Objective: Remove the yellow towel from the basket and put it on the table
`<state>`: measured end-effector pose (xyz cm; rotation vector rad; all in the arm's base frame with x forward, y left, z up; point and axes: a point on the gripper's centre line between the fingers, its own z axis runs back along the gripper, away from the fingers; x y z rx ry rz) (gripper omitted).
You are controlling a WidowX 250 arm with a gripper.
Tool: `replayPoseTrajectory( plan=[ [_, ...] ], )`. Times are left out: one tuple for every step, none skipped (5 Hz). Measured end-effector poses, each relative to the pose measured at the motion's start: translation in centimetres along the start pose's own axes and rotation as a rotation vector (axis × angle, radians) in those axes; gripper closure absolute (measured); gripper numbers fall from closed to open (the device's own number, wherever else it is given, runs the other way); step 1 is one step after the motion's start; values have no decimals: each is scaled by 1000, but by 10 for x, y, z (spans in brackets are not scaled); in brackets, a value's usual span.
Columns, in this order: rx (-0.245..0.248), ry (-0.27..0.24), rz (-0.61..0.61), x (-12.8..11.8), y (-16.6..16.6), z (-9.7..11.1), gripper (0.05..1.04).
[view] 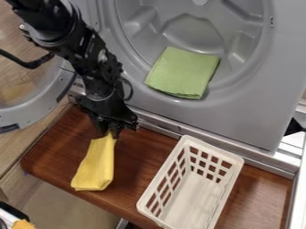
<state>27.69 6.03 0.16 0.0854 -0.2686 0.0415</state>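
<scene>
The black gripper [108, 130] hangs over the left part of the brown wooden table [143, 165], its fingers shut on the upper end of the yellow towel [97, 166]. From there the towel hangs or drapes down toward the table's front edge; whether its lower end touches the wood I cannot tell. To the right, apart from towel and gripper, stands the white basket [197, 197], with its slotted walls and bare floor in view.
Behind the table is a grey machine with a round drum opening [239, 96], where a folded green cloth [183, 73] lies. Its open round door [36, 105] stands at the left. A yellow cloth [24, 224] shows at the bottom left corner.
</scene>
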Motion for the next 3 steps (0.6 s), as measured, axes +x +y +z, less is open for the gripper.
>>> replayPoseTrajectory(
  plan=[
    [-26, -60, 56, 10, -3, 22, 280],
    [-78, -60, 97, 8, -7, 36, 82],
    [-101, -54, 105, 7, -10, 36, 81]
  ],
)
